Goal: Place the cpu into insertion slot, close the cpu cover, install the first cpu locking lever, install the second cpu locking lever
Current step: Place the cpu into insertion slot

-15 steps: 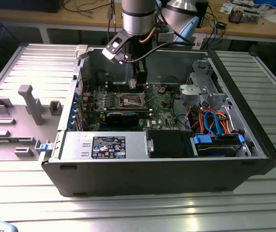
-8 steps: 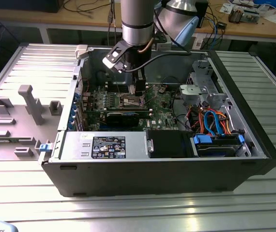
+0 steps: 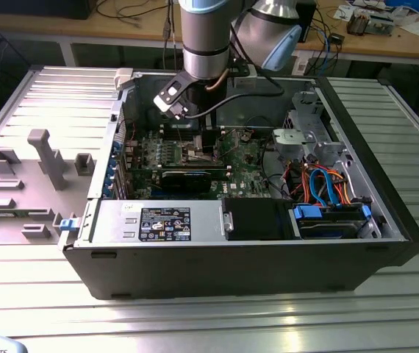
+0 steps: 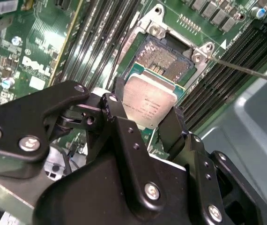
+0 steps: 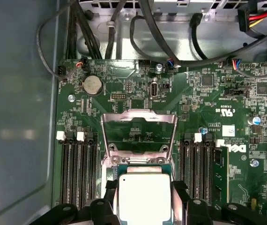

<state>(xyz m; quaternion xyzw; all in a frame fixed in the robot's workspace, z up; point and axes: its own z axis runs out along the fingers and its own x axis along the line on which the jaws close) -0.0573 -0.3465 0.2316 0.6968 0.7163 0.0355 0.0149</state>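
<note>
Exterior view, L to R: grey fixture plate (image 3: 26, 184), then the open PC case (image 3: 239, 272) w/ the arm (image 3: 203, 44) reaching down over the green board (image 3: 246, 158), then the drive bay (image 3: 331, 220) w/ blue & orange cables. In both wrist views the gripper (image 4: 145, 115) is clamped on the cpu (image 4: 150, 101) by two opposite edges; the chip sits partly over the socket (image 4: 164, 58), w/ the pin field exposed beyond it. The cpu cover (image 5: 138, 116) is flipped up on the socket's far side.

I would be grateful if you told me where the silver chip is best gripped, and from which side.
Grip the chip by two opposite thin edges, coming from above its flat metal top: it is thin, and its underside must face the open socket. The end effector holds it that way.
</note>
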